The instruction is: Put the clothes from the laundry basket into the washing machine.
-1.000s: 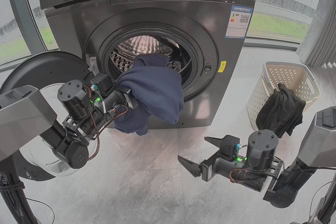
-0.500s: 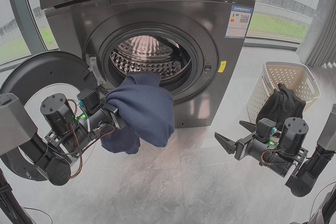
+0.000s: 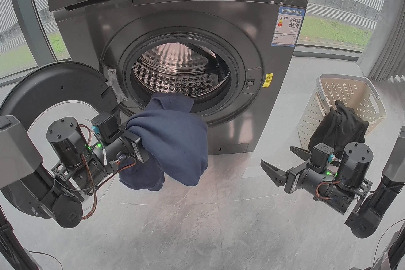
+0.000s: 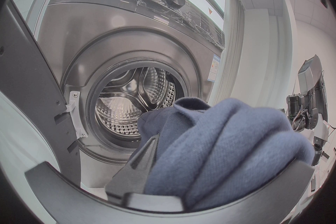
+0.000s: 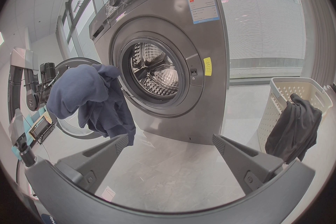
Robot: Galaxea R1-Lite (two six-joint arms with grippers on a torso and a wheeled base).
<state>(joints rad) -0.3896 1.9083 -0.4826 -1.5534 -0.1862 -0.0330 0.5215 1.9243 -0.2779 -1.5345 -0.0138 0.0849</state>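
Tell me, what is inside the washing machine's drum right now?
The bare, perforated steel drum wall and its ribs are visible; no clothes lie in the visible part. Its lowest front part is covered by the navy garment hanging before the door opening.

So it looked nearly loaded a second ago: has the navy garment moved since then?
Yes. The navy garment has dropped down and left, off the drum opening of the washing machine that it partly covered, to the opening's lower rim.
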